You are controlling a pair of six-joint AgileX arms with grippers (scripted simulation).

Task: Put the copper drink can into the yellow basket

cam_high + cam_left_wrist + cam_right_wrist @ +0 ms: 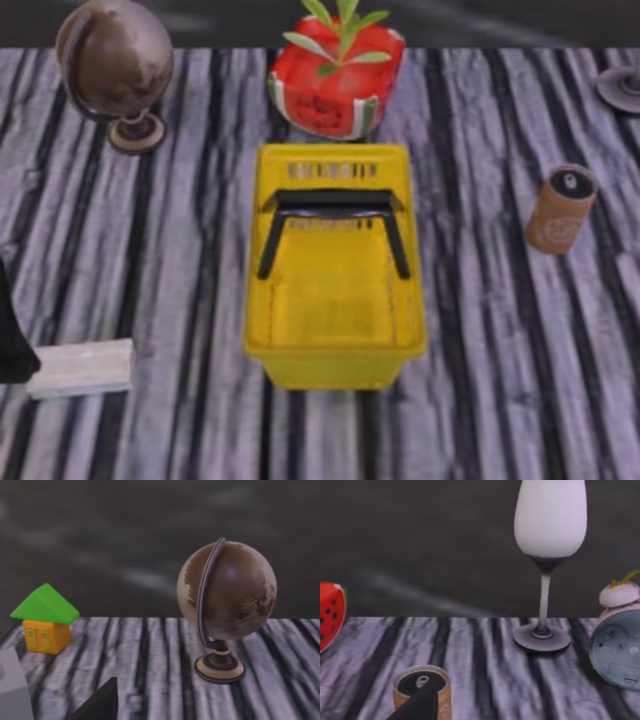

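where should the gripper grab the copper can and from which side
Grip the copper drink can around the middle of its round side wall. It stands upright on the table's right side, well clear of the yellow basket, so a side approach from the near right, where the right wrist view looks onto it, probably suits; the fingers can close across its narrow width.

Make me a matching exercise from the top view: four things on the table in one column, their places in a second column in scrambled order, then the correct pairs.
Things:
1. copper drink can
2. yellow basket
3. brown globe
4. watermelon-patterned plant pot

Places:
A. far left corner of the table
B. middle of the table
C. right side of the table, standing upright on its own
D. just behind the basket, at the far edge

Pairs: 1-C, 2-B, 3-A, 4-D
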